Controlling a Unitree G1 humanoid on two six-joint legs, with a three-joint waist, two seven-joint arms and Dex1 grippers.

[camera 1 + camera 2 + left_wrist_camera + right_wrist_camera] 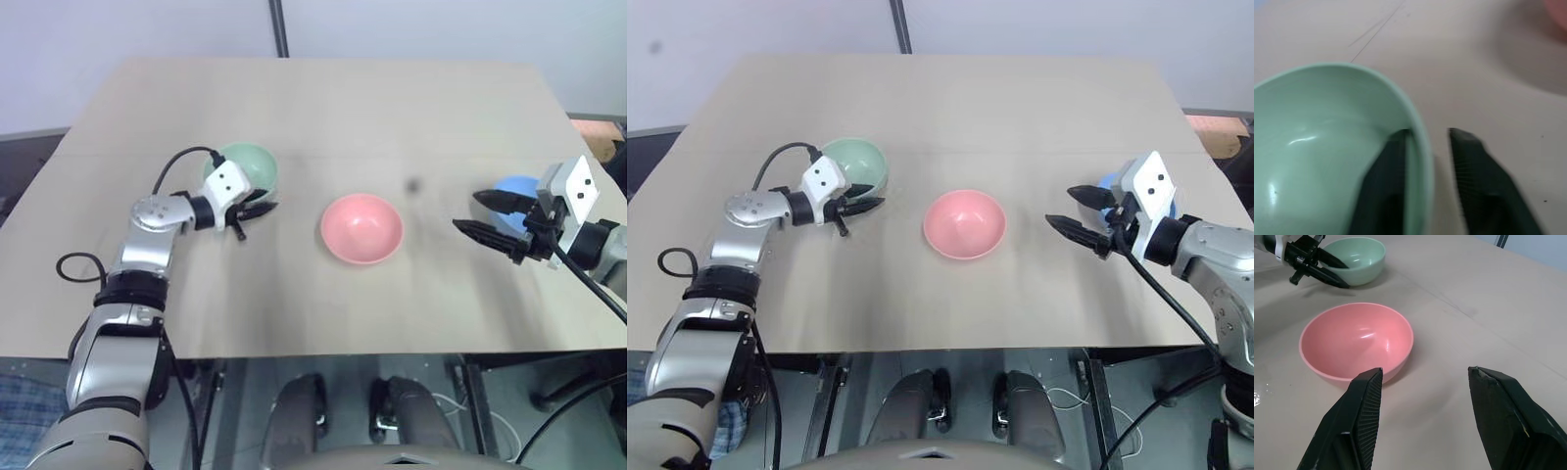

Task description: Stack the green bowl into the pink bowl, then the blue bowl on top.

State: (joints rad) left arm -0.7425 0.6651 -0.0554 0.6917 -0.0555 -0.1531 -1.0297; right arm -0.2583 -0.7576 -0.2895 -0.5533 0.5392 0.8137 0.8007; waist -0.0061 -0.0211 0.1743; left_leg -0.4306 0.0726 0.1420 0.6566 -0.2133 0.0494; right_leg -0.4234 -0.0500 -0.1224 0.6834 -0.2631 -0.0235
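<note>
- The green bowl (247,166) sat upright, mouth up, on the table's (323,108) left side; being round, it had no long axis.
- The left gripper (257,209) was closing on its near rim, one finger (1386,181) inside, one outside.
- The pink bowl (361,228) stood upright at the centre.
- The right gripper (490,220) hung with fingers spread, in front of the blue bowl (514,186).

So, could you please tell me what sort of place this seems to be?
Probably a robot lab or test space: a plain tan table holding nothing but three small bowls, green, pink and blue, with bare pale walls and a dark post behind.
</note>
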